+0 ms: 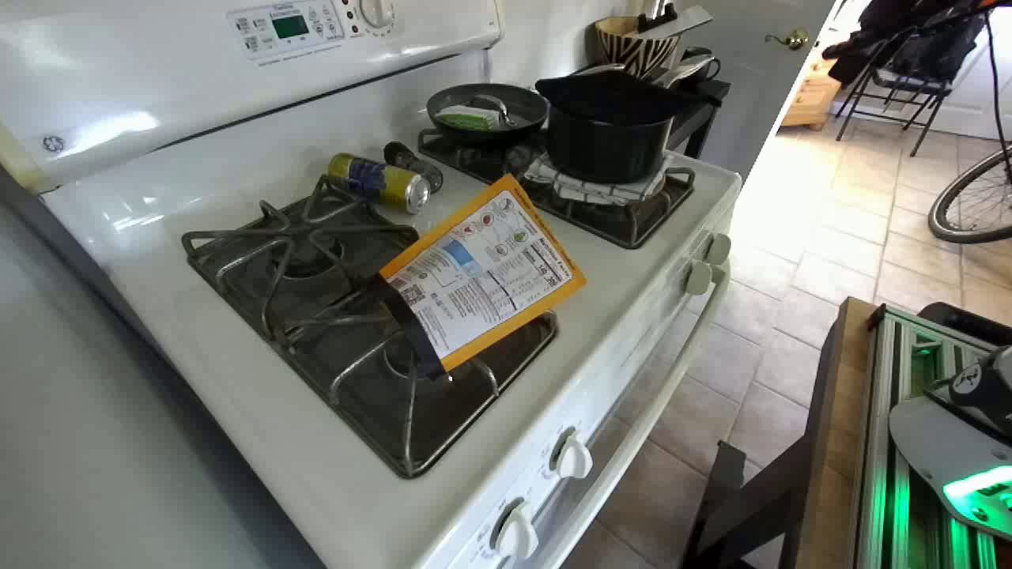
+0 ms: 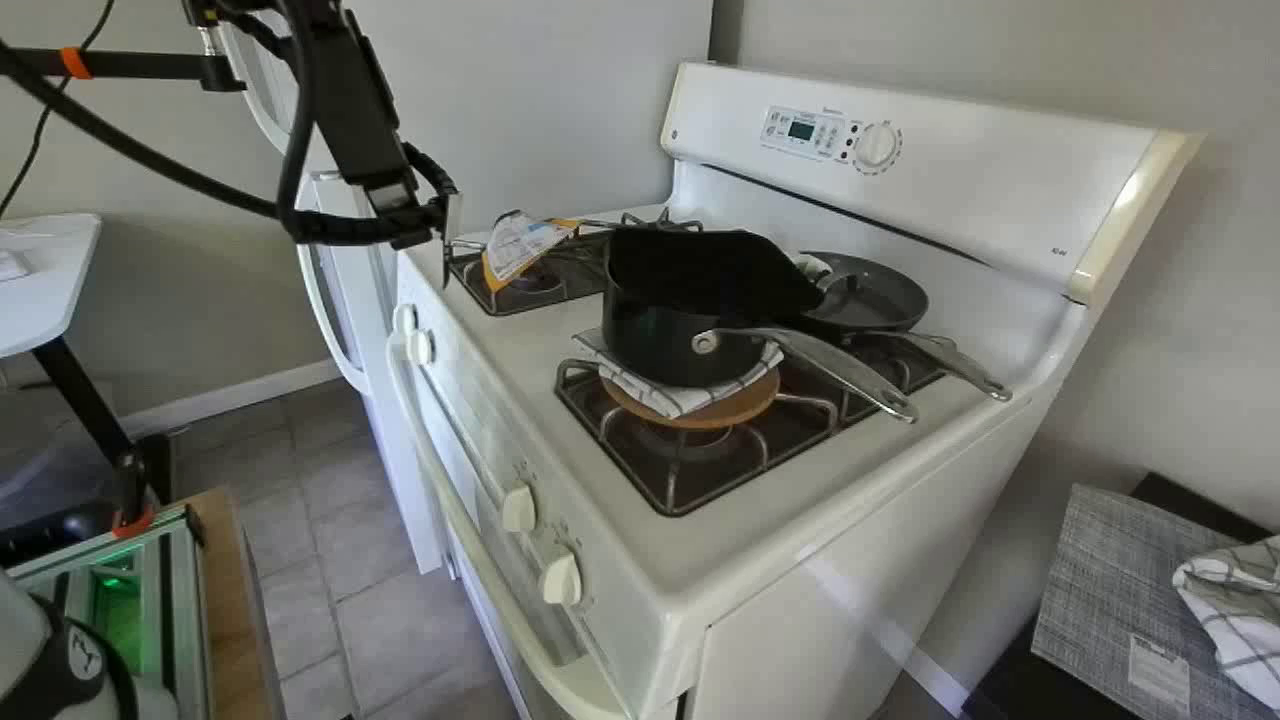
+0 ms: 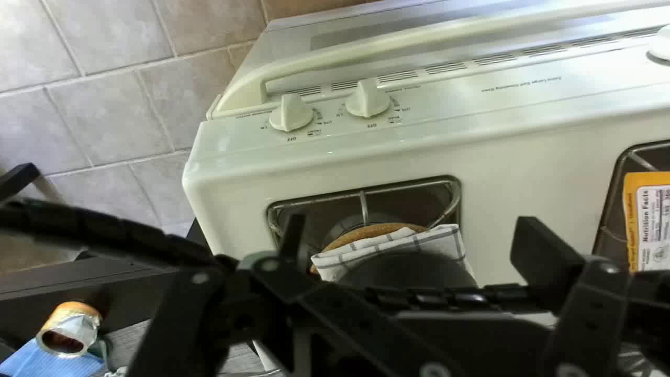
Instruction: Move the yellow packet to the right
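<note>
Closest, in the wrist view, you have the gripper [image 3: 412, 233] with its jaws spread well apart. Past it, near the front of the stove [image 1: 624, 276], the black pot [image 2: 650, 335] sits on a checked towel [image 3: 434, 241] over a round brown trivet [image 2: 735, 408]. Your yellow packet [image 1: 486, 273] is on the neighbouring burner grate [image 1: 410, 419], slanted, its printed white panel up; your wrist view catches only one end, cut off at the right border. Farther back, in an exterior view, a yellow can [image 1: 375, 182] lies on its side beside a small dark cylinder [image 1: 415, 164], and behind the pot a frying pan [image 1: 530, 103] holds something green and white [image 1: 472, 118]. Last comes the stove's control panel [image 1: 261, 32].
</note>
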Available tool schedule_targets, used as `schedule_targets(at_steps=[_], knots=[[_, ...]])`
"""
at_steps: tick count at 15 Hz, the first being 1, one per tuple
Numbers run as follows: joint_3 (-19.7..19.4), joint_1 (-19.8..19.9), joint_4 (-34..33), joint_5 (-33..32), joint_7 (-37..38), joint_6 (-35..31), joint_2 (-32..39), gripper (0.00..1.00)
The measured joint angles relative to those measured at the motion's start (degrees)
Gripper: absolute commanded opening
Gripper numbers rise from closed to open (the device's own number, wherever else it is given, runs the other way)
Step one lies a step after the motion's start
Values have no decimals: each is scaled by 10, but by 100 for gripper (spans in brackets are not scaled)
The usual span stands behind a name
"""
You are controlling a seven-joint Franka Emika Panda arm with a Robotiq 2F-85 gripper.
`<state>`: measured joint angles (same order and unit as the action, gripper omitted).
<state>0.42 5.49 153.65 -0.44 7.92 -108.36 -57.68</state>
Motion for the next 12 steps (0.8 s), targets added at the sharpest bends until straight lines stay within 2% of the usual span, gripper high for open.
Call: schedule_targets(at_steps=[3,5,9,12], knots=[[0,-1,0,10,0,-4,1,100],[-1,-12,0,58,2,-31,8,100],[4,-65,-1,168,4,-118,47,100],[12,-107,-8,217,-1,-185,105,100]])
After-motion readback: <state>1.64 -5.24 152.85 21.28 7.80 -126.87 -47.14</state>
